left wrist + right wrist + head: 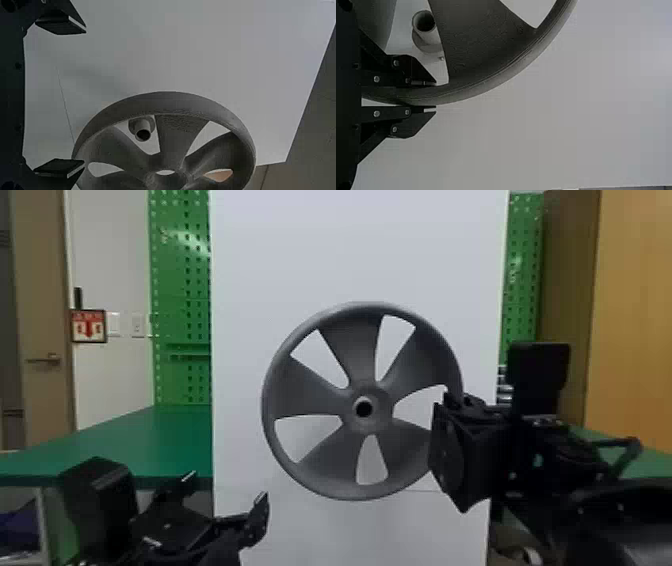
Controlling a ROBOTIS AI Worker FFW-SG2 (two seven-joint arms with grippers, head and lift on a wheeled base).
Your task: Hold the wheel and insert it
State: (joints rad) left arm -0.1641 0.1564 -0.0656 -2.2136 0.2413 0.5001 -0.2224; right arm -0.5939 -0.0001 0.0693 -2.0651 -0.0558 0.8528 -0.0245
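Right claw (450, 440) clamped on the rim of the gray wheel (357, 345), which I hold upright before the white panel (360, 250).

One of my right fingers sits inside the rim, by a gap between spokes, the other outside it, so the rim is pinched between them at the wheel's right side. From both my wrists I see a short tube (142, 128) jutting from the panel behind the wheel; it shows through a gap between the spokes, apart from the hub (166, 180), so the wheel isn't on it. My left claw (225, 488) hangs lower, to the left of the wheel, its fingers spread wide with nothing between them. A green table (115, 445) lies beyond it.
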